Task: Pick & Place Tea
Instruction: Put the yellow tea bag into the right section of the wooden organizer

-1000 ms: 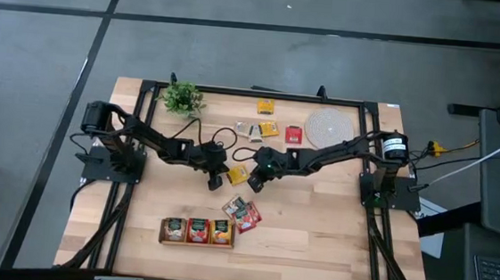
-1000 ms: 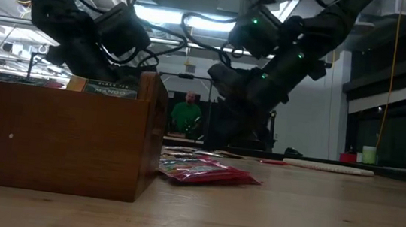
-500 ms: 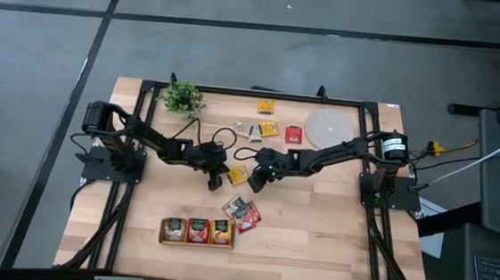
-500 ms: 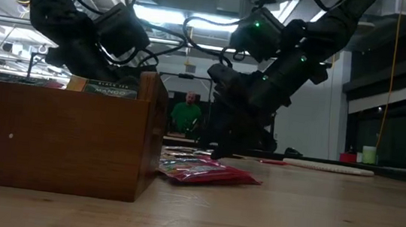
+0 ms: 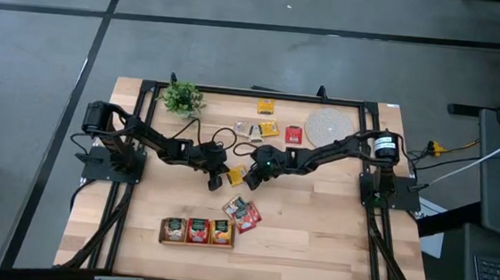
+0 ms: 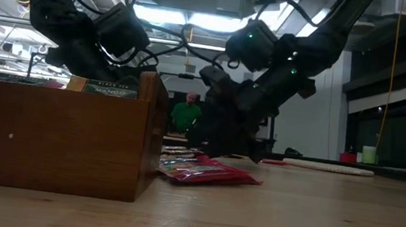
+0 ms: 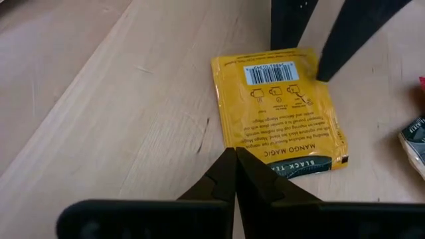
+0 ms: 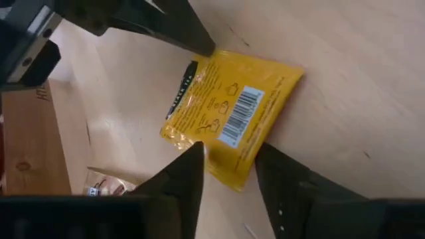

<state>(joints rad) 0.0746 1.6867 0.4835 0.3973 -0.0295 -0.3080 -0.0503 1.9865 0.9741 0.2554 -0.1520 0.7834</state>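
Note:
A yellow tea sachet (image 5: 238, 172) lies flat on the wood at mid-table, barcode side up (image 7: 279, 109). My left gripper (image 5: 215, 180) is shut, with its tips (image 7: 234, 153) at the sachet's black-banded end. My right gripper (image 5: 249, 181) comes from the opposite side and is open. Its two fingers (image 8: 192, 166) stand on either side of the sachet's barcode end (image 8: 232, 169). Red sachets (image 5: 242, 212) lie loose beside the wooden tray (image 5: 195, 241), whose compartments hold more tea. My left gripper sets its shut fingertips on the corner of the sachet's black-banded end (image 8: 211, 54), slanting down from the table's left. The sachet stays flat on the table. My right gripper's fingers overlap the sachet's barcode end, but I cannot tell whether they touch it.
More sachets (image 5: 269, 129) lie toward the far edge, near a round woven mat (image 5: 329, 127) and a small green plant (image 5: 183, 97). In the low view the tray's wall (image 6: 53, 139) hides my left gripper's tips. A person stands far off in the room.
My right gripper has sunk toward the table and shifted a little toward the table's left, onto the yellow sachet, rolling its wrist as it went. The sachet has stayed where it was.

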